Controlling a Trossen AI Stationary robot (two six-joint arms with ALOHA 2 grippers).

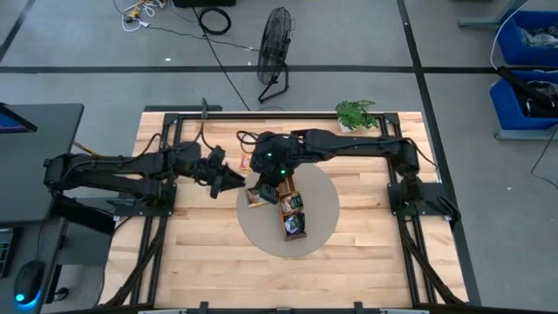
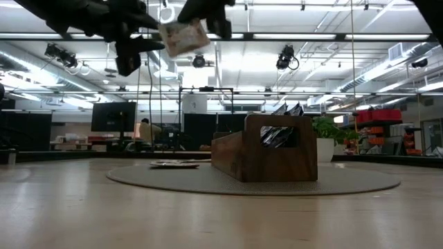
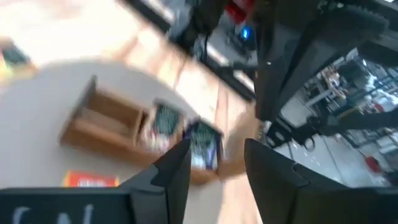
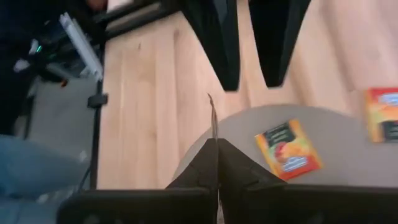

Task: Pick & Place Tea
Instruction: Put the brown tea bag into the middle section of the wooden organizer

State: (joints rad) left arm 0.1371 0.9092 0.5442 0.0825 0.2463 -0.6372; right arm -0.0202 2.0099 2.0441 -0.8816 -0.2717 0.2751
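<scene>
A pale beige tea sachet (image 2: 182,37) hangs high above the round mat (image 1: 324,199), with my right gripper (image 4: 217,144) shut on it. My left gripper (image 3: 214,171) stands open just beside it on the table's left side; in the right wrist view its two fingers (image 4: 219,43) stand apart beyond the sachet's edge. The long wooden tray (image 1: 294,215) stands on the mat and holds dark sachets (image 3: 202,144) upright. An orange sachet (image 4: 287,149) and another (image 4: 380,115) lie flat on the mat. My right gripper pinches the beige sachet between its two fingers. The sachet's thin edge (image 4: 212,118) sticks out past the fingertips. In the low view the fingers come down onto its upper right part (image 2: 203,26). The sachet is lifted clear of the mat and slightly tilted.
A small potted plant (image 1: 357,113) stands at the table's far edge. Flat sachets (image 2: 173,164) lie on the mat left of the tray. Bare wood lies near the table's front edge (image 1: 288,279). A fan (image 1: 275,52) stands on the floor beyond the table.
</scene>
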